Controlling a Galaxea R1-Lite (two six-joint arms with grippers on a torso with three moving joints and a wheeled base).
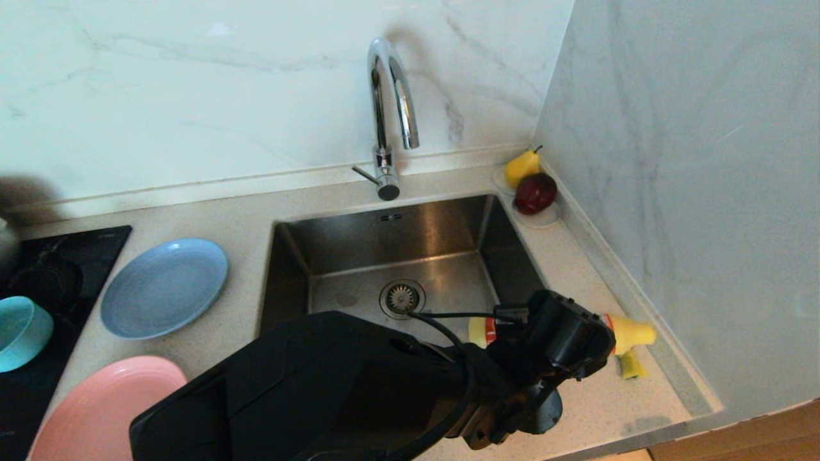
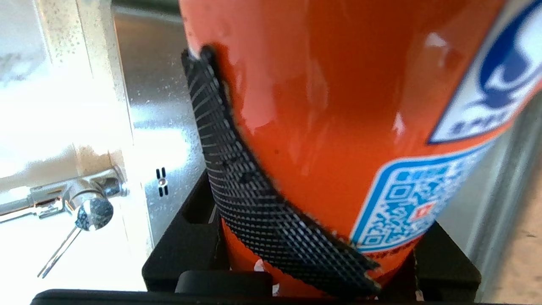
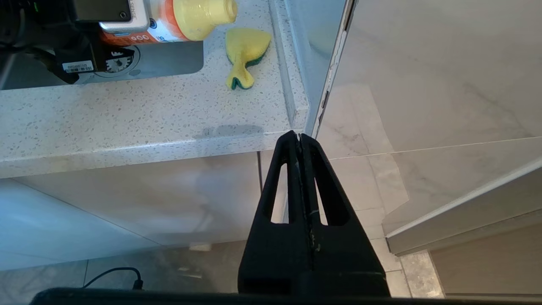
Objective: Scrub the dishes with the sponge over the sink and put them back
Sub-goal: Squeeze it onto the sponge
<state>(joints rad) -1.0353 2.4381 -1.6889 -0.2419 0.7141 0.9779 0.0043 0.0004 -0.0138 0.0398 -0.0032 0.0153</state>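
My left gripper (image 1: 551, 349) reaches across the front of the sink (image 1: 397, 243) and is shut on an orange detergent bottle (image 2: 322, 106), held lying level over the sink's right rim. One mesh finger pad (image 2: 237, 178) presses on the bottle's side. The bottle's yellow cap (image 1: 631, 333) points toward the right wall. The yellow and green sponge (image 1: 631, 366) lies on the counter just beneath that cap, and the right wrist view shows the sponge (image 3: 243, 53) too. The light-blue plate (image 1: 164, 287), pink plate (image 1: 102, 410) and teal bowl (image 1: 19, 331) rest left of the sink. My right gripper (image 3: 300, 137) hangs shut just past the counter's front edge.
The curved chrome tap (image 1: 387, 96) stands behind the sink, and the drain strainer (image 1: 402, 298) lies in its floor. A white saucer (image 1: 543, 219) with a pear (image 1: 522, 166) and a red apple (image 1: 535, 192) sits at the back right corner. A black hob (image 1: 64, 256) is at the far left.
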